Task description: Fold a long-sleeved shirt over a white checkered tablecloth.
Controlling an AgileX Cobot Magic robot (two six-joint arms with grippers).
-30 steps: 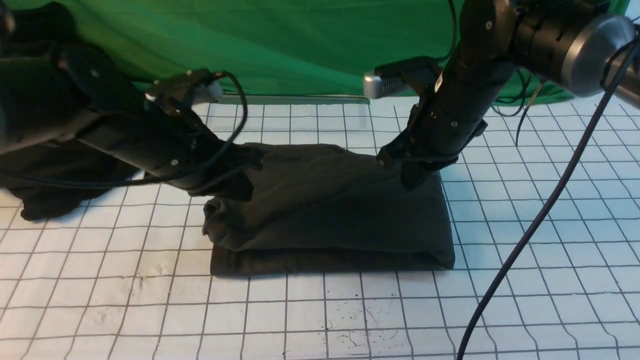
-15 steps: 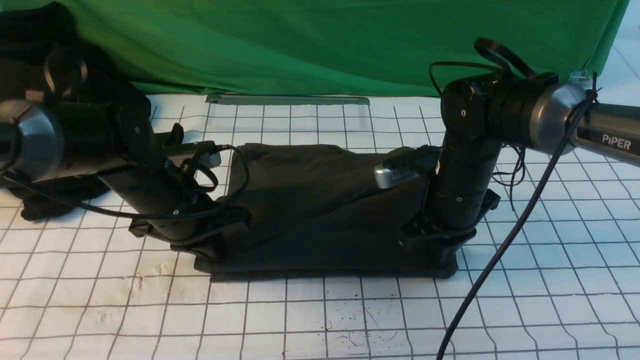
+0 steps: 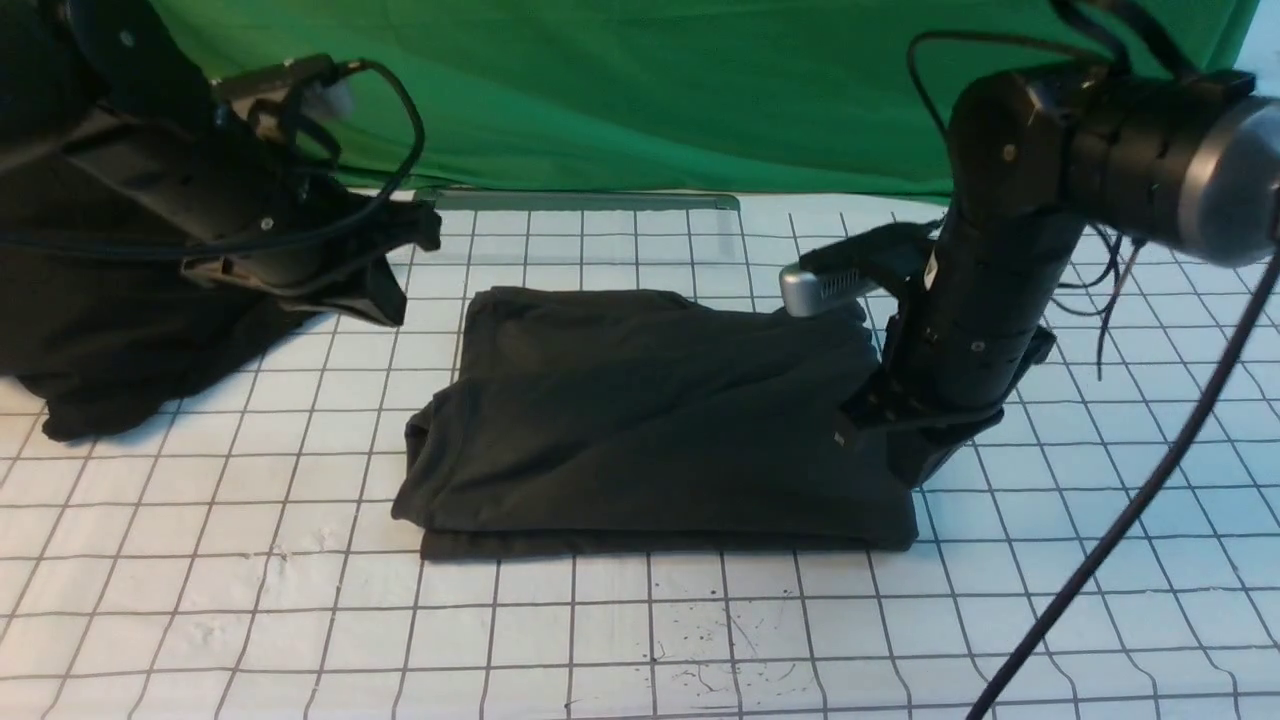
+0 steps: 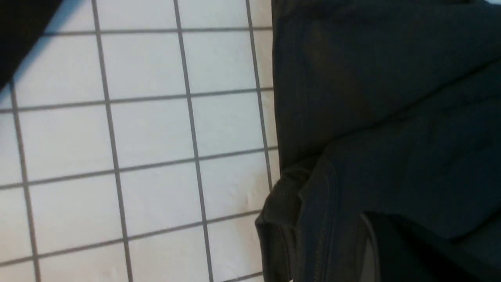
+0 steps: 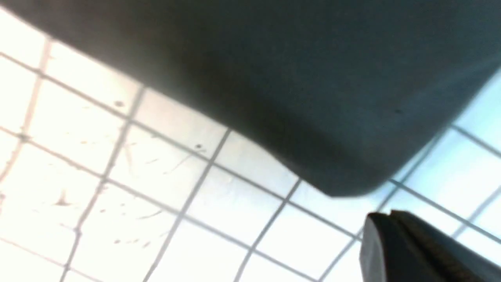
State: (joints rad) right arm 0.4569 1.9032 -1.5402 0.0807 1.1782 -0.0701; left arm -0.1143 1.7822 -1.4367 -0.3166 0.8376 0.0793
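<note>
**Workpiece.** The long-sleeved shirt (image 3: 640,410) lies folded into a compact, roughly rectangular stack at the centre of the white checkered tablecloth (image 3: 300,600). Its long edges run left to right. The upper layer sits slightly back from the lower layer along the near edge. At the left end the fabric bunches into a rounded fold (the left wrist view shows a seamed hem curling there). No print or label is visible on the exposed face.

**Left gripper.** The left gripper (image 3: 395,285) hangs above the tablecloth, well to the left of and behind the shirt, apart from it. Its jaws are closed and nothing is held.

**Right gripper.** The right gripper (image 3: 905,465) points down just beside the shirt's right edge, near the front right corner. In the right wrist view the fingertips are pressed together over bare tablecloth, clear of the rounded shirt corner. The jaws are closed and empty.

**Surroundings.** A dark cloth heap (image 3: 90,330) lies at the far left, partly behind the left arm. A green fabric sheet (image 3: 600,90) hangs along the back. A black cable (image 3: 1100,560) crosses the right foreground.
</note>
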